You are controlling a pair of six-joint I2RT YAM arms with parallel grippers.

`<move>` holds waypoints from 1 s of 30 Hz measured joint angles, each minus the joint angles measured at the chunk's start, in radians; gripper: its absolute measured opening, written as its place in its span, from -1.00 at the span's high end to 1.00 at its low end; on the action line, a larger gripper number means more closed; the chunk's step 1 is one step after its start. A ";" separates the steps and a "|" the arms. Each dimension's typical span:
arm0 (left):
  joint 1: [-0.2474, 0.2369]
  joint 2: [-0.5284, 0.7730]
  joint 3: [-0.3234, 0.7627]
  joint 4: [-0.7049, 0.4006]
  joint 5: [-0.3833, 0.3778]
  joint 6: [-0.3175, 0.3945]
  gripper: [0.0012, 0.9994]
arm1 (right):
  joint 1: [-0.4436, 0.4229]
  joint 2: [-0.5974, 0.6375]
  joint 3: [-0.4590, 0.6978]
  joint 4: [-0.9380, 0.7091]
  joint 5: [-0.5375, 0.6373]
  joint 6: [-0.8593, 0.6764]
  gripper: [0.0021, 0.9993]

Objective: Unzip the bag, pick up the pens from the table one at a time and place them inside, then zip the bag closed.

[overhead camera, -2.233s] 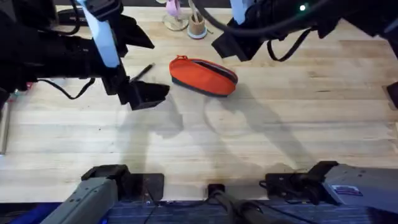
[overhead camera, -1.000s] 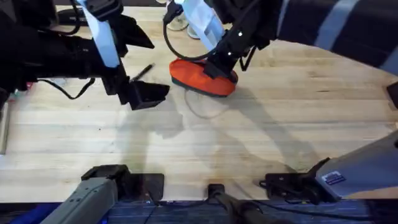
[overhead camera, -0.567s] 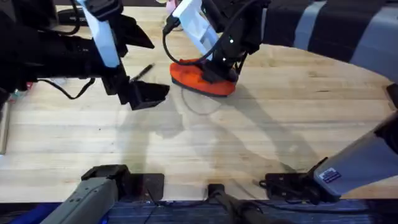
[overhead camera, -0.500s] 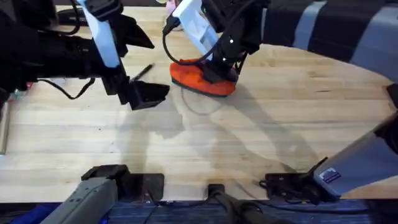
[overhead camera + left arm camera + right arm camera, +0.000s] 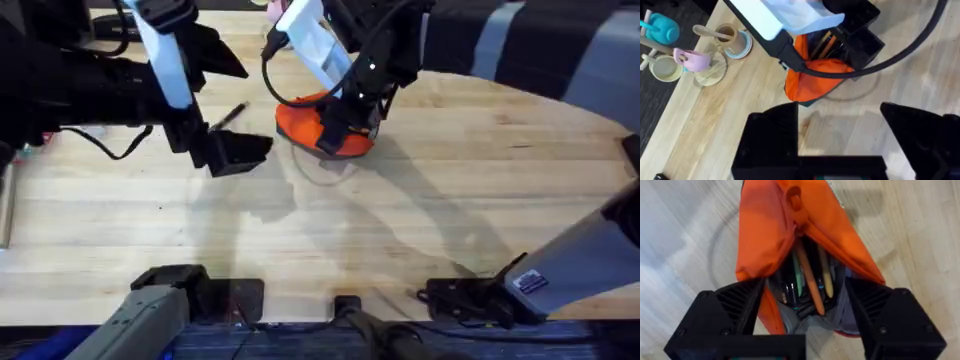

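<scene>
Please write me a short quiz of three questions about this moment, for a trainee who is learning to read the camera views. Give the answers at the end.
1. True or false: the orange pencil pouch is zipped fully shut.
2. Choose one. The right tool is: A) at the pouch's open end, one finger on each side; B) at the pouch's closed end; C) far from the pouch.
3. Fill in the missing word: the fingers of the left tool are ___ (open or shut).

Key
1. False. The mouth gapes, and pens show inside against the dark lining.
2. A.
3. Open. They stand wide apart with nothing between them.
</scene>
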 joint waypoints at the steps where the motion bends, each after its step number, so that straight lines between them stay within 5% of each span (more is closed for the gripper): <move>1: 0.000 0.000 0.000 0.000 0.000 0.000 -0.99 | 0.000 0.000 0.000 0.000 0.000 -0.001 -0.99; 30: 0.000 0.000 0.000 0.000 0.000 0.000 -0.99 | 0.000 -0.029 0.001 -0.047 -0.002 0.013 -0.99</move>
